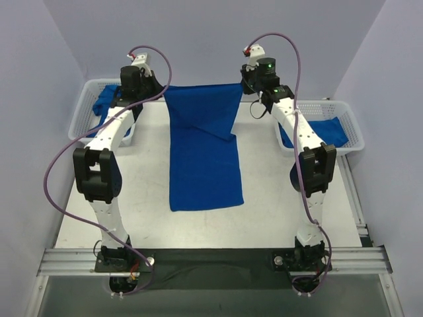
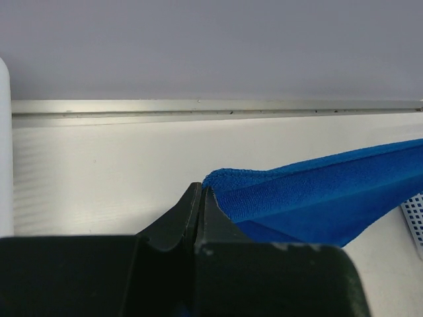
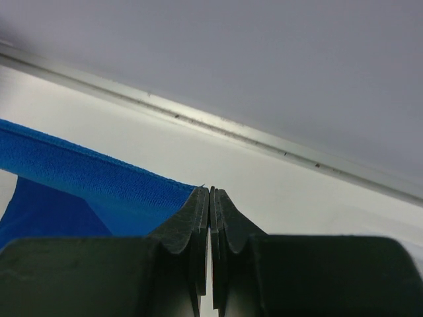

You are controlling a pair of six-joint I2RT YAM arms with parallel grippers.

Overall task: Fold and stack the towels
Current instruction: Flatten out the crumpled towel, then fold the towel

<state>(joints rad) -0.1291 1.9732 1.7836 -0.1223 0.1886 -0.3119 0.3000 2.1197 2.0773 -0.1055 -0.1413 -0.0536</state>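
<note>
Towel [image 1: 104, 102] in left basket [image 1: 80, 111], perhaps crumpled, half-hidden.

This is a robotics lab cell: the left arm [image 1: 99, 165] and right arm [image 1: 310, 158], white and black, are bolted to a black plate [image 1: 211, 261] on aluminium rails [image 1: 66, 261] at the near edge of a white surface [image 1: 139, 198], with purple cables [image 1: 45, 179] looping loose alongside them. Plain pale lilac-grey walls [image 1: 198, 39] box the surface in on three sides, and an aluminium strip [image 2: 211, 109] runs where surface meets wall. The set-up is sparse: a white mesh left basket [image 1: 76, 119] and right basket [image 1: 330, 107] at the far corners, and a blue towel [image 1: 201, 158] held up by two corners between the arms.
</note>
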